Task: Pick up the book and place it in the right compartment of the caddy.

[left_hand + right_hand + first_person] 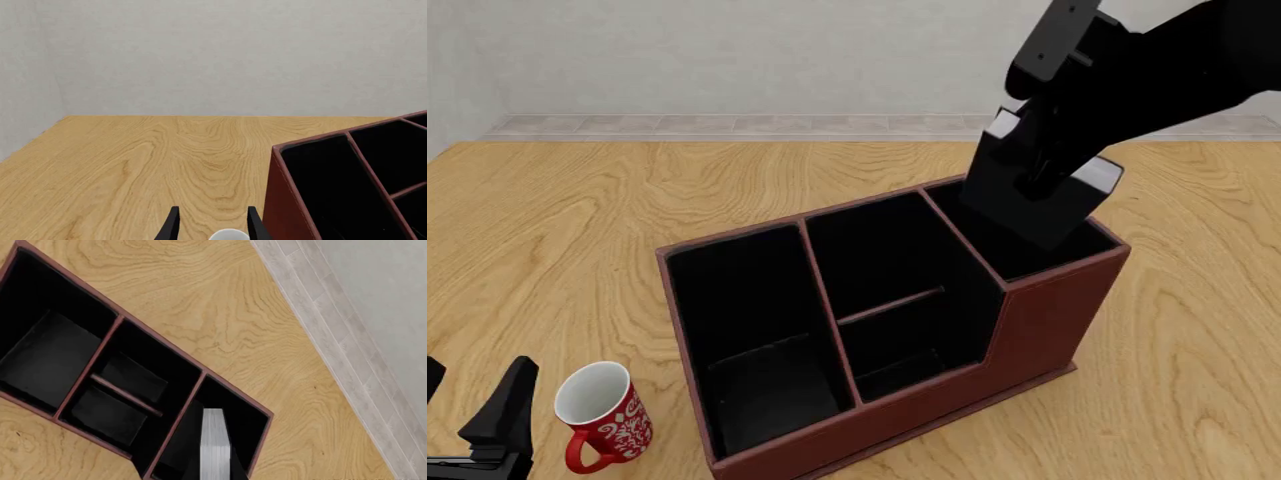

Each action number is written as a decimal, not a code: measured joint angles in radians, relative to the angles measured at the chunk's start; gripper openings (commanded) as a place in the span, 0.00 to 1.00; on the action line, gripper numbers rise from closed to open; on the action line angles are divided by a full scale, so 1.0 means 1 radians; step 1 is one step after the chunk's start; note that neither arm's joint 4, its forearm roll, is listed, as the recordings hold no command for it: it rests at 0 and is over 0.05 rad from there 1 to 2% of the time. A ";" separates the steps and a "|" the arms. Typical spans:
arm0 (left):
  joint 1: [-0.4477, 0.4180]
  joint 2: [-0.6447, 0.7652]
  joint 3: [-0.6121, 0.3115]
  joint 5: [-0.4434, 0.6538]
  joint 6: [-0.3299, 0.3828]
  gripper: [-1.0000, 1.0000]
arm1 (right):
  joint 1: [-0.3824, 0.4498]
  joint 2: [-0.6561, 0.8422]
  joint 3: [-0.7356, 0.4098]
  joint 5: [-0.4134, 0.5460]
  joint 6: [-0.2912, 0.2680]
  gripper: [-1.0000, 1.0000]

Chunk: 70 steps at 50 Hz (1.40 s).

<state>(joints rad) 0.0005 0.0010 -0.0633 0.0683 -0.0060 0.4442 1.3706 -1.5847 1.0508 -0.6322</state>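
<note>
The maroon caddy stands mid-table, its black-lined sections open upward. My right gripper is shut on the black book, which hangs tilted over the right compartment with its lower end about at the rim. The right wrist view looks straight down the book's white page edges into the right compartment of the caddy. My left gripper rests low at the front left, open, apart from the caddy.
A red-and-white patterned mug stands upright by the caddy's front left corner, just right of the left gripper; its white rim shows between the open left fingers. A grey wall bounds the table's far edge.
</note>
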 measured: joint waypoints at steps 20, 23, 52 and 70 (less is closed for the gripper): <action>0.000 0.000 0.003 -0.004 0.000 1.00 | -0.023 0.009 0.057 -0.047 0.002 0.00; 0.000 0.000 0.004 -0.004 0.000 1.00 | -0.025 0.011 0.064 -0.053 0.003 0.00; 0.000 0.000 0.004 -0.004 0.000 1.00 | -0.043 0.028 0.105 -0.109 0.015 1.00; 0.000 0.000 0.004 -0.004 0.000 1.00 | -0.056 0.026 0.117 -0.138 0.031 1.00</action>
<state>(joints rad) 0.0007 0.0012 -0.0595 0.0645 -0.0062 0.3881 1.3967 -1.4672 0.9126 -0.6016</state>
